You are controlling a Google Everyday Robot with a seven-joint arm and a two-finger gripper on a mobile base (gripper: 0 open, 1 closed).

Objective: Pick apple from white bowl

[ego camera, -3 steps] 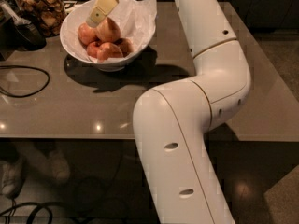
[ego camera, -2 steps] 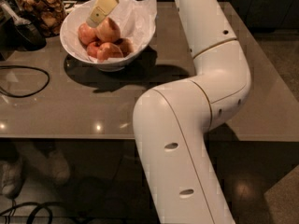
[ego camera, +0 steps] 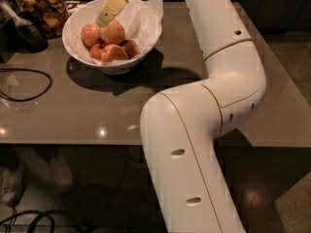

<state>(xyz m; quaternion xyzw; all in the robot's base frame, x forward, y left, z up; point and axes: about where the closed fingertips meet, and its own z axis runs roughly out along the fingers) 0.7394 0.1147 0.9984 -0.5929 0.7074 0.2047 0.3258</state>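
**A:** How far along are we?

**B:** Nothing's lifted yet. The gripper (ego camera: 103, 19) is at the far left of the table (ego camera: 97, 115), held above the white bowl (ego camera: 121, 67). Its tip is above the big pinkish apple (ego camera: 113, 32), which sits on top of the smaller apples (ego camera: 114, 54) in the paper lining.

**A:** Has it got hold?

**B:** I can't tell whether it's spread or pinching. I'd say the grasp and the lift are both still to do.

**A:** Any change from a second ago?

**B:** Hardly any. The gripper is maybe a touch further right, and the apples and bowl haven't moved.
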